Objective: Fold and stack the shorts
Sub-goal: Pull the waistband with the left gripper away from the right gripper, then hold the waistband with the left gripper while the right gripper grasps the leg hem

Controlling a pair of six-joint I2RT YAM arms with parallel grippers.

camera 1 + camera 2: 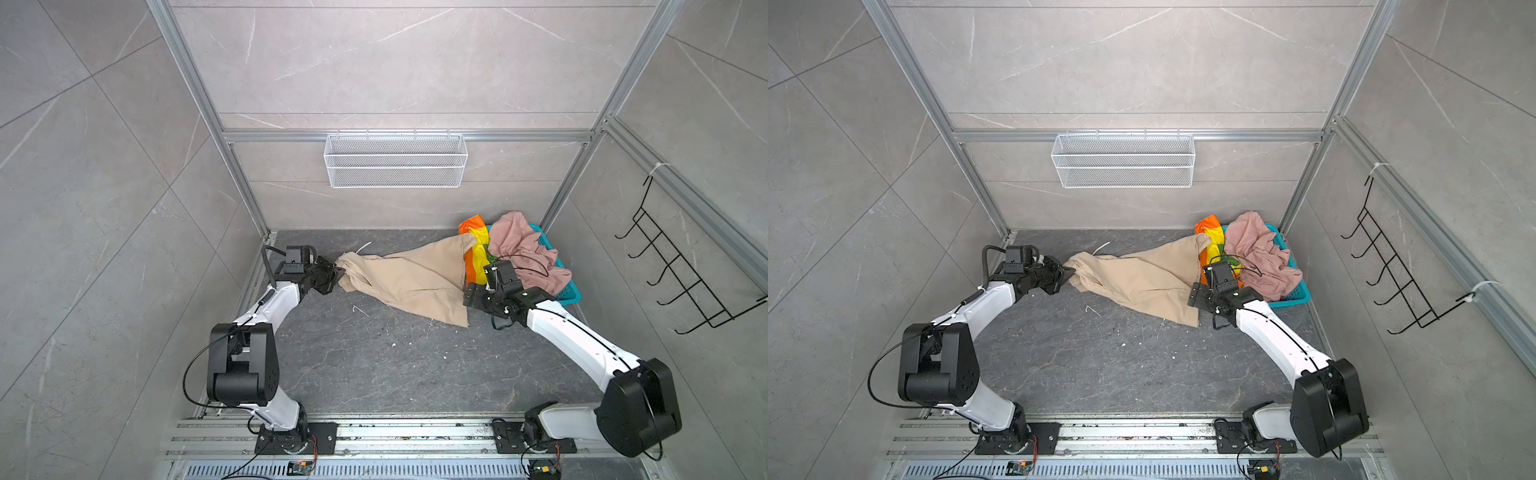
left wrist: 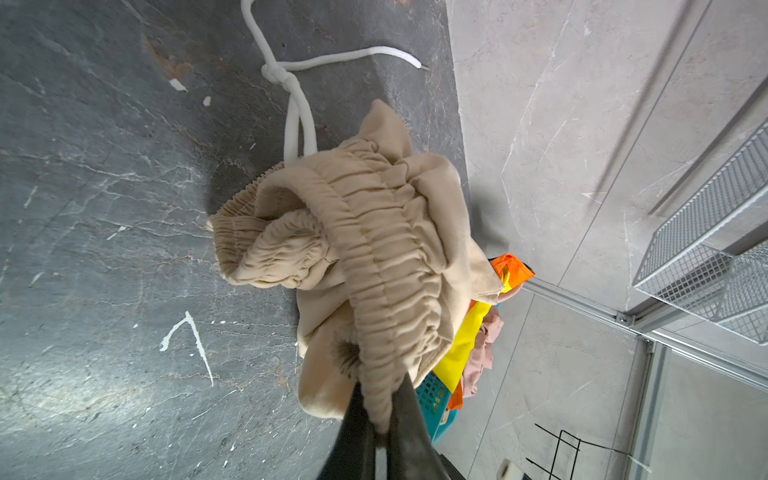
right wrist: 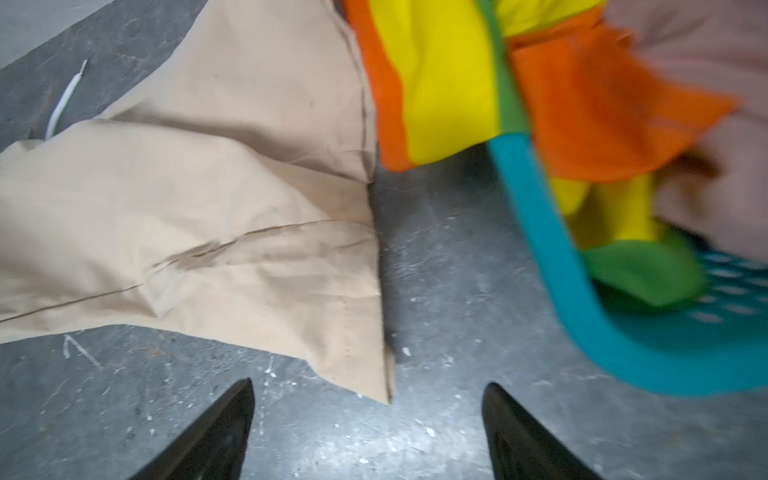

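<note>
The left gripper (image 2: 380,432) was squeezed shut on the bunched waistband of the plain beige cloth shorts (image 1: 407,278). These shorts stretched from that gripper across the dark grey stone worktop (image 1: 374,365) to the right gripper (image 3: 369,386). The right gripper was wide open and held nothing. A bottom corner of one beige leg lay just in front of it, on the worktop.

Beside the right gripper sat the teal plastic basket with little holes (image 1: 567,293). The rainbow-striped shorts (image 1: 478,249) hung over its rim, and the dusty pink shorts (image 1: 528,253) lay piled on top. The far tip of the beige shorts touched the rainbow ones.

Some things could have gone wrong from here. If the right gripper closed too far to its basket side, it might have pinched rainbow cloth or bumped the basket rim. If the left gripper pulled hard, the beige tip might have dragged the rainbow shorts out too. The waistband was scrunched up in a lump, so the shorts might not have spread flat. The white knotted drawstring (image 2: 299,120) lay loose past the left gripper and could have snagged.

The back wall stood close beyond both grippers. The big open room was behind them, toward the arm bases, and that looked like the best place to fold.
</note>
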